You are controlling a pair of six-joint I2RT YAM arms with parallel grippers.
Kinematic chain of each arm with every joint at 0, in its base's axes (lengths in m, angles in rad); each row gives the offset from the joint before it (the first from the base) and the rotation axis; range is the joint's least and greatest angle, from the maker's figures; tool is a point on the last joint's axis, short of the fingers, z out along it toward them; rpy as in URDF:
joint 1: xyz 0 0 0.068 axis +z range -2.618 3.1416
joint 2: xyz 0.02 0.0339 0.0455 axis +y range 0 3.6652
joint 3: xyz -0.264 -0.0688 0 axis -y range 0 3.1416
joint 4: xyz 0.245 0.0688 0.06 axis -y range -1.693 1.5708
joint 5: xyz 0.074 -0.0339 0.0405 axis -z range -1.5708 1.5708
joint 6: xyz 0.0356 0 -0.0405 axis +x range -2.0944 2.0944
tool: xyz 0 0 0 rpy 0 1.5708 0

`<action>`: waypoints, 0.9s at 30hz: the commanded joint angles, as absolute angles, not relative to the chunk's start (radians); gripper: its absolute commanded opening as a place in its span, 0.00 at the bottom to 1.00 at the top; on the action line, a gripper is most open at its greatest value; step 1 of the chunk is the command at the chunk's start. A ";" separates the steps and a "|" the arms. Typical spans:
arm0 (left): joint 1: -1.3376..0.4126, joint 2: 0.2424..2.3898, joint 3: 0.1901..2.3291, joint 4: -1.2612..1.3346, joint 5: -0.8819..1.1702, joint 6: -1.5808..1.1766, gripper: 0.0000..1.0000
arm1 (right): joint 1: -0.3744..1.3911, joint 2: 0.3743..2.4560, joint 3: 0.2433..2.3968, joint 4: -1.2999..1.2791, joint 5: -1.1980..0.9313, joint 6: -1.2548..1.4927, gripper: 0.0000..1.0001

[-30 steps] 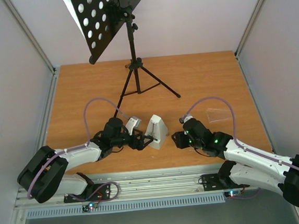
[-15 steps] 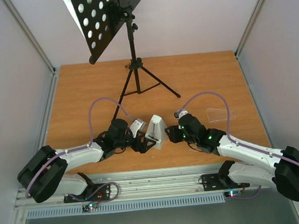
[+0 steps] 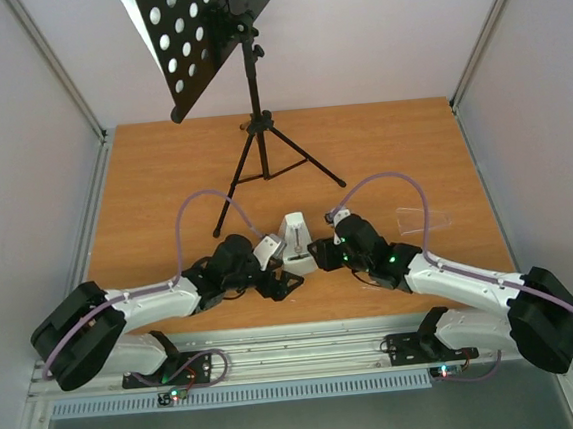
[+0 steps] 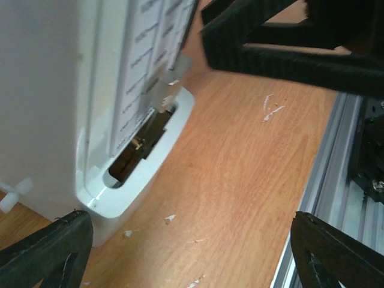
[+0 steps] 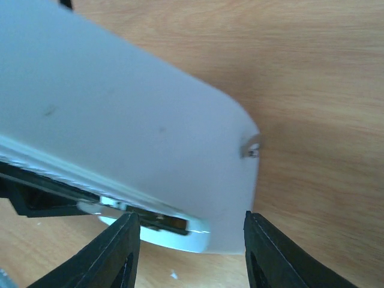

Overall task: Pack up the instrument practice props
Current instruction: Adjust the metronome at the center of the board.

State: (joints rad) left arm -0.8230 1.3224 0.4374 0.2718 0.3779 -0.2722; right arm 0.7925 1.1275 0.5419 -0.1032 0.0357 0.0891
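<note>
Although the packing is under way, nothing is seen to be packed as yet, and no case or box is shown in any view. At 12 o'clock on the wooden bench [image 3: 411, 143] the tall black tripod music stand with its round-holed desk [image 3: 254, 107] is set up at full height with its legs spread. A white edge behind the desk, taken to be the white printed sheet of music [image 3: 131, 12], is lodged there. The small white pyramid-shaped metronome [image 3: 295, 239] is placed upright toward 6 o'clock, between the two arms.

The left gripper [image 4: 189, 246] is held at the metronome's 8 o'clock with its fingers spread wide and nothing clamped. The right gripper [image 5: 191, 240] is set at the metronome's 3 o'clock, its fingers half parted beside it. The base is not pinched. A small clear plastic piece [image 3: 419, 219] is left lying at 3 o'clock, well apart from both arms.

The metronome is judged to be the item in hand. All three props are judged to be left to pack.
</note>
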 commanded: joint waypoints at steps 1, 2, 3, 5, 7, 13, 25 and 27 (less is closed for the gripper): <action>-0.844 1.293 0.431 0.316 0.398 -0.270 0.91 | 0.796 1.166 0.569 -0.003 -0.054 0.051 0.50; -0.844 1.294 0.431 0.316 0.397 -0.268 0.91 | 0.796 1.177 0.572 0.026 -0.062 0.046 0.50; -0.845 1.295 0.431 0.317 0.397 -0.268 0.91 | 0.797 1.188 0.577 0.035 -0.069 0.043 0.50; -0.845 1.298 0.431 0.322 0.399 -0.270 0.91 | 0.796 1.204 0.586 0.041 -0.074 0.037 0.50; -0.844 1.292 0.430 0.321 0.394 -0.271 0.91 | 0.796 1.206 0.591 0.039 -0.066 0.037 0.50; -0.844 1.159 0.396 0.247 0.253 -0.287 0.92 | 0.796 1.101 0.581 -0.079 -0.007 0.034 0.52; -0.772 0.861 0.450 -0.041 -0.079 -0.159 0.99 | 0.698 0.598 0.585 -0.651 0.383 0.062 0.83; -0.745 0.847 0.416 -0.013 -0.153 -0.157 0.99 | 0.629 0.590 0.587 -0.675 0.370 0.075 0.86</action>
